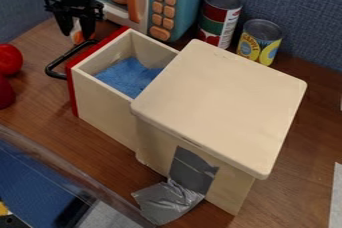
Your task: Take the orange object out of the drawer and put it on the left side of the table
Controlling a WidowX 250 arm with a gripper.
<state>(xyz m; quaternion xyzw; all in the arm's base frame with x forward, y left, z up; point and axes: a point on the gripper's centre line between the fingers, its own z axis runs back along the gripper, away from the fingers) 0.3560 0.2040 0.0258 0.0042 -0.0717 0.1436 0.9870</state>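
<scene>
At the upper left, the gripper [77,30] hangs pointing down, low over the table beyond the drawer's handle. A small orange and white object [79,37] is right at its lower end, partly hidden by it; whether it is held or rests on the table I cannot tell. The drawer [103,108] stands pulled out from the cream wooden box [224,104], its red front and black handle facing the upper left. Blue cloth [128,76] lies inside the drawer.
A toy microwave [179,7] stands behind the drawer, with two cans [219,18] to its right. Red round objects [9,60] sit at the left edge. Grey tape [167,203] hangs off the box front. A clear-walled tray [63,164] occupies the lower left.
</scene>
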